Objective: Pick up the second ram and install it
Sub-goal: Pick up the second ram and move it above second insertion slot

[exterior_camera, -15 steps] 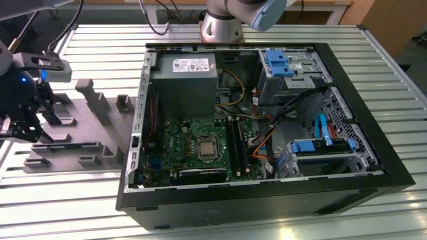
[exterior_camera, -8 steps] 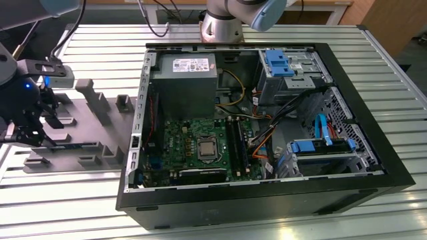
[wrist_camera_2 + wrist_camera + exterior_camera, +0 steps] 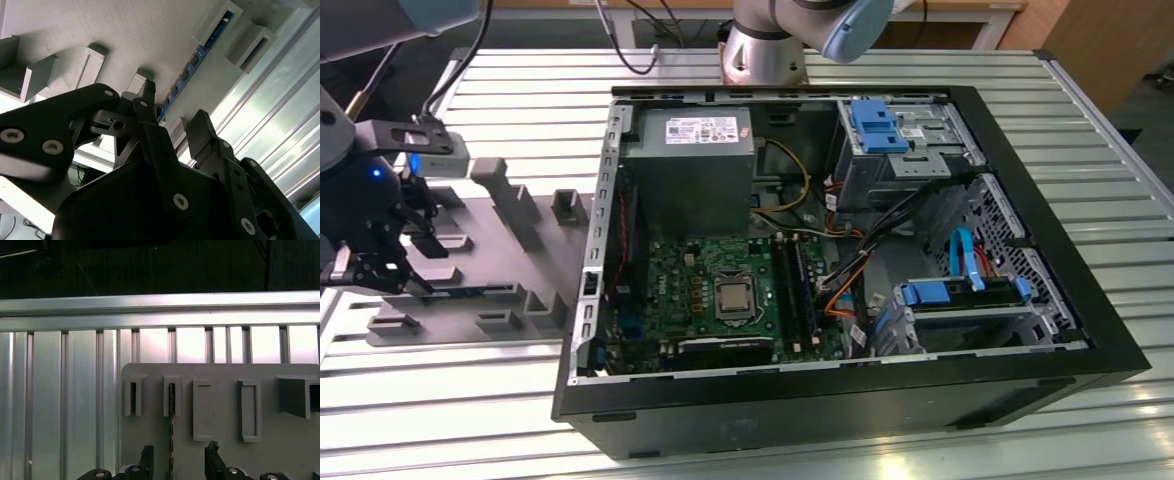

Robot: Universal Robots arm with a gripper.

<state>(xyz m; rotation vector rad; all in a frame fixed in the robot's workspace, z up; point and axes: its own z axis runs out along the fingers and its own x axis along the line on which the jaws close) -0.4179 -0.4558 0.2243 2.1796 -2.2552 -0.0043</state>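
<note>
Grey slotted holder (image 3: pixel 220 407) on ribbed table (image 3: pixel 65 400), spread claw (image 3: pixel 180 446) around second ram (image 3: pixel 171 435).

On the slatted table (image 3: pixel 454 400), the holder tray (image 3: pixel 520 250) lies at the exterior view's left, with the computer case (image 3: pixel 1067 370) just beside it on the right. The second ram (image 3: pixel 171 440) stands in the tray's slots (gripper (image 3: pixel 177 455) above it, one finger to each side, apart from it). Inside the case, the motherboard (image 3: pixel 720 290) lies near and the power supply (image 3: pixel 687 170) far.

Black claw (image 3: pixel 173 105) spread wide, second ram (image 3: pixel 202 49) on edge — in grey holder (image 3: pixel 150 35)
</note>
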